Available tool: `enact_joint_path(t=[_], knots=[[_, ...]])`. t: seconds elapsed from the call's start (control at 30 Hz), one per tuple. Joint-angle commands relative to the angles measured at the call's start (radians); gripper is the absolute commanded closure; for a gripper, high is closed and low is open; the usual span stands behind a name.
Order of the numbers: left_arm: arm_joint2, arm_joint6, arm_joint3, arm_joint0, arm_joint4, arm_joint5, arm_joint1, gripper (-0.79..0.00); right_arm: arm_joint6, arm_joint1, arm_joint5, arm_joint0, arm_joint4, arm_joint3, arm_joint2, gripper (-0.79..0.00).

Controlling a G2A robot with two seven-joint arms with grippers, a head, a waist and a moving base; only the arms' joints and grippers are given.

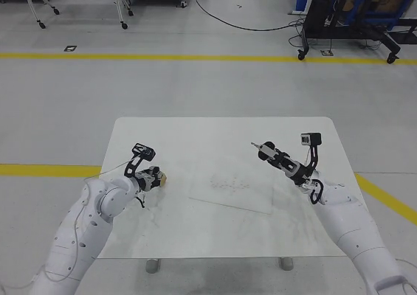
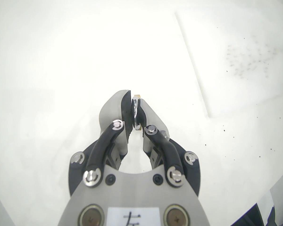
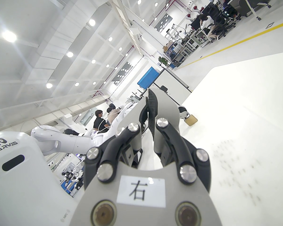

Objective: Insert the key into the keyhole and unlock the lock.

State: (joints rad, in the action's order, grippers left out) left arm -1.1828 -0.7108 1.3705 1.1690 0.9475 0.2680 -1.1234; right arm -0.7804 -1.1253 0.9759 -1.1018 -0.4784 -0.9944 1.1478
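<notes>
A small brass padlock point(image 1: 162, 178) is held just above the left part of the white table point(image 1: 193, 140). My left gripper point(image 1: 155, 178) is shut on it. In the left wrist view the pads point(image 2: 126, 109) pinch the silver shackle point(image 2: 135, 114), and brass edges peek out past the fingertips. My right gripper point(image 1: 262, 150) hovers over the right part of the table, shut on the key, whose thin silver tip point(image 1: 253, 144) points toward the far left. From the right wrist view the padlock point(image 3: 191, 120) hangs beyond the shut fingers point(image 3: 153, 109), with a wide gap between key and lock.
A thin white mat point(image 1: 230, 188) with small dark specks lies flat at the table's middle, between the two arms; its edge point(image 2: 193, 66) runs beside the left gripper. Yellow floor lines point(image 1: 193, 57) and carts stand well beyond the table.
</notes>
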Motion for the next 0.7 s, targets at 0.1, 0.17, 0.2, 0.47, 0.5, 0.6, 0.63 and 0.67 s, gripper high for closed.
enact_joint_path(t=[0.1,0.17,0.2,0.47,0.5,0.6,0.63,0.67], knots=[[0.002,-0.016,-0.003,0.0,0.026,-0.003,0.002,0.0,0.0,0.0,0.0,0.0,0.0,0.0,0.0,0.0],[0.002,-0.021,-0.004,0.0,0.033,-0.006,0.003,0.0,0.0,0.0,0.0,0.0,0.0,0.0,0.0,0.0],[0.002,-0.022,-0.003,0.0,0.036,-0.009,0.003,0.0,0.0,0.0,0.0,0.0,0.0,0.0,0.0,0.0],[-0.042,0.081,0.047,0.022,-0.065,-0.013,0.002,0.0,0.0,0.0,0.0,0.0,0.0,0.0,0.0,0.0],[-0.055,0.107,0.058,0.028,-0.095,-0.01,0.002,0.0,0.0,0.0,0.0,0.0,0.0,0.0,0.0,0.0],[-0.096,0.193,0.101,0.053,-0.173,-0.009,0.002,0.0,0.0,0.0,0.0,0.0,0.0,0.0,0.0,0.0],[-0.103,0.208,0.115,0.062,-0.176,-0.013,0.003,0.0,0.0,0.0,0.0,0.0,0.0,0.0,0.0,0.0],[-0.103,0.208,0.115,0.062,-0.176,-0.013,0.003,0.0,0.0,0.0,0.0,0.0,0.0,0.0,0.0,0.0]])
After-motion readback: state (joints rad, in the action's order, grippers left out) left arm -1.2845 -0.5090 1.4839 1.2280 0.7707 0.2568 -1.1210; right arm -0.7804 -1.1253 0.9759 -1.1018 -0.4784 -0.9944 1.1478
